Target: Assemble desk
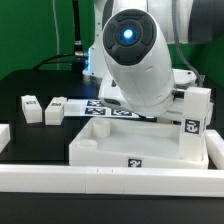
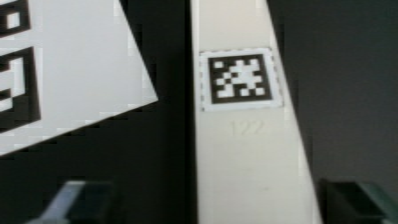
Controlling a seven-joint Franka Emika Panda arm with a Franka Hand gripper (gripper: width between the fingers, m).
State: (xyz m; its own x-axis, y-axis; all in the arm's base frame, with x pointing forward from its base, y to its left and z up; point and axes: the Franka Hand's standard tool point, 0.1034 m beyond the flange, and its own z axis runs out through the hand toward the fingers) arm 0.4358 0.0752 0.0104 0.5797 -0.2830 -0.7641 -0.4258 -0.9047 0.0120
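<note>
Over the work area, centre frame, the arm point(image 1: 135, 55) fills most of the exterior view, bent low so its wrist camera looks down at a slant. Below it the tabletop point(image 1: 100, 152) lies rim-up just behind the front rail point(image 1: 100, 182). Its hollow side is exposed, which would let legs go into the corners. The marker board point(image 1: 98, 106) lies flat behind the tabletop, partly hidden by the arm.

One upright leg point(image 1: 196, 120) stands at the tabletop's corner on the exterior view's right, its tag facing the camera. Two spare legs point(image 1: 30, 107) point(image 1: 57, 110) sit side by side on the exterior view's left, well apart from the tabletop and within easy reach for later steps.

The upright leg point(image 2: 240, 150) shows also in the wrist view, just beside the marker board with its tag point(image 2: 237, 78) facing the camera. It is right beside the fingers in the exterior view.

The jaws stand wide, with the fingers point(image 2: 68, 203) on either flank of this leg and dark gaps between, so nothing is held. By this reading, the arm is lined up to take the leg across its narrow width, at its corner of the tabletop.
</note>
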